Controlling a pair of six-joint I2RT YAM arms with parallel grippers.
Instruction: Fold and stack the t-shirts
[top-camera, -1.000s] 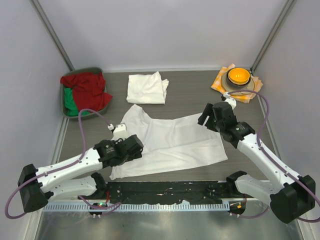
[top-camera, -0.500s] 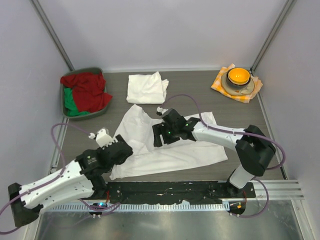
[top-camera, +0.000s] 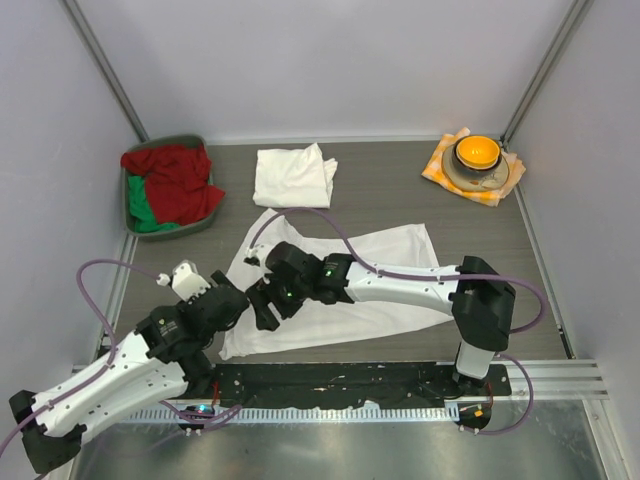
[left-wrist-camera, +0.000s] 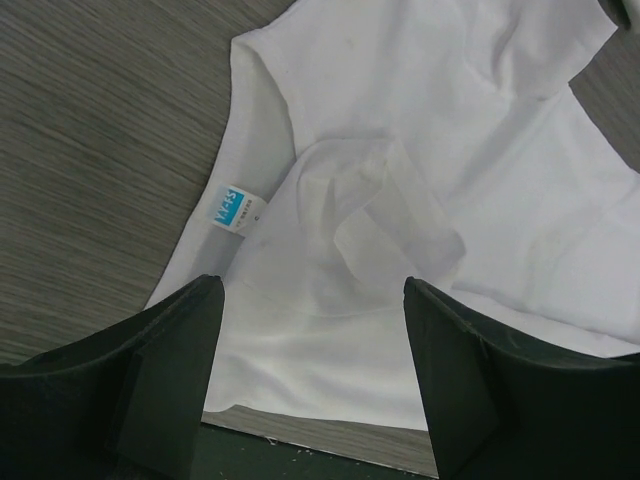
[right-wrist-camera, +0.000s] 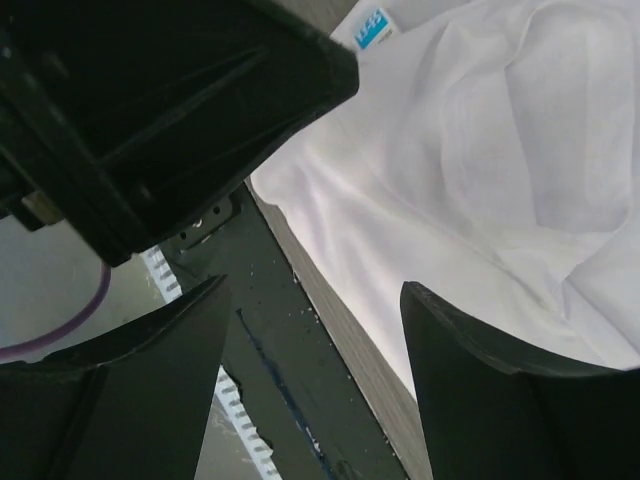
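While pale lilac walls (top-camera: 330, 60) close in the grey wood-grain counter (top-camera: 390, 180) on three sides, a folded t-shirt (top-camera: 293, 176) sits well beyond both pairs of fingers. It lies between a bin (top-camera: 127, 208) of red and green cloth (top-camera: 170, 175) and an orange bowl (top-camera: 476, 152) on a checked cloth (top-camera: 434, 168).

Since a second ago the right fingers (top-camera: 265, 302) have swung from the far right corner of the spread t-shirt (top-camera: 370, 280) across to its near left corner. The left fingers (top-camera: 232, 300) have moved a little to the left.

Both pairs stand wide, holding nothing, nearly tip to tip. The shirt's collar with its blue label (left-wrist-camera: 232, 207) lies just ahead of the left fingers, with a raised crease (left-wrist-camera: 400, 200) beyond it. The shirt's near edge passes just ahead of the right fingers.
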